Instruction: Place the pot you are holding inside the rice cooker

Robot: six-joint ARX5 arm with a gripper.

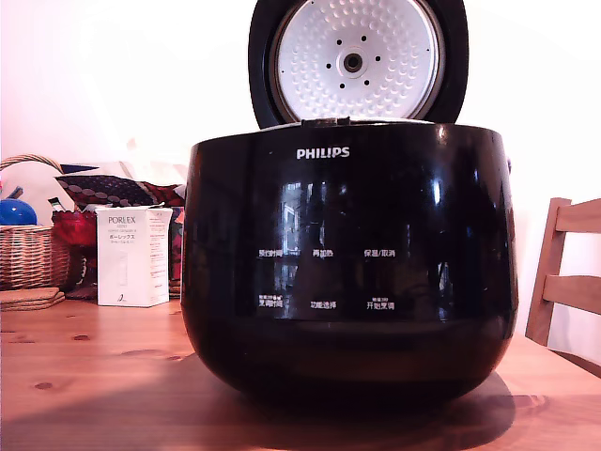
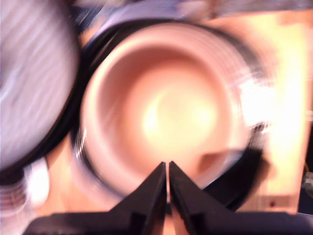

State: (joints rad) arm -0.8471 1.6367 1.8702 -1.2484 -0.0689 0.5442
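Gripper (image 2: 167, 183) only shows up in the wrist view, two dark fingers pinched almost together with just a sliver of light between them. Looks like they're clamped on the near rim of the pot (image 2: 166, 112), though the whole frame is smeared with motion blur so I wouldn't swear to the exact contact. The pot reads as a round bowl seen from above, inside glowing pinkish-orange, with a dark ring around it that I take for the rice cooker (image 2: 249, 161) opening. Whether the pot is already seated or hanging just over the well, can't tell. The pale blurred disc off to one side is probably the lid (image 2: 29, 88).

Exterior view: the cooker sits square on the wooden table (image 1: 94, 376), lid up, dimpled plate facing the camera. No arm or pot visible, the black body hides whatever's inside. White box (image 1: 131, 256) and a wicker basket (image 1: 28, 249) sit well off at the exterior view's left.

For doing this well, I'd say keep the pot level and centred in the ring, lower it slowly, and only let go once the rim rests evenly all around.
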